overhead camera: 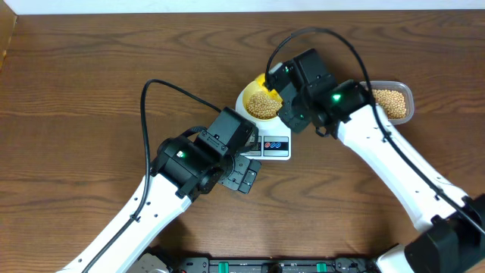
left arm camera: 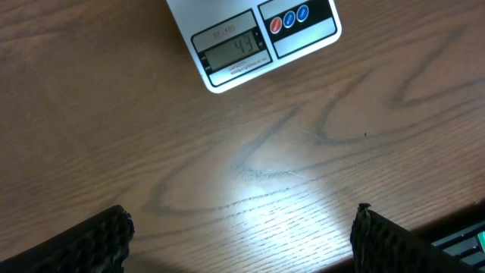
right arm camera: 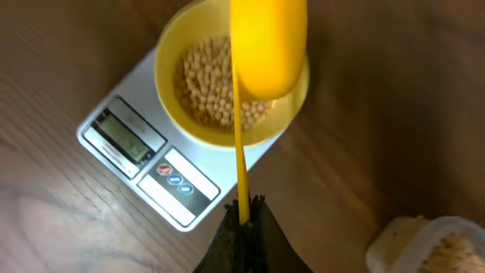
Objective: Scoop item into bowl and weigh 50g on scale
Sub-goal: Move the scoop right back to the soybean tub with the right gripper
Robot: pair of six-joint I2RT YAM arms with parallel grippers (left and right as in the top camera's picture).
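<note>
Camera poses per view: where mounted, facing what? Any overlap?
Overhead: above wooden table, looking straight down; left arm, right arm, white rectangular digital scale, pale-yellow round bowl.
Left wrist: low, facing table and scale; open left pincer.
Right wrist: looks down past right pincer gripping yellow plastic scoop over bowl.
Shared: scale, all three.

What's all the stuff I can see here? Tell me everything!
table: one, brown wood, underneath
scale: one, white, mid-table
bowl: one, yellow, on the scale
tub: one, clear, right of the bowl
beans: many, tan, in the bowl and the tub
scoop: one, yellow, over the bowl
left gripper: one, black, jaws open above bare table by the scale
right gripper: one, black, jaws shut on the scoop handle
</note>
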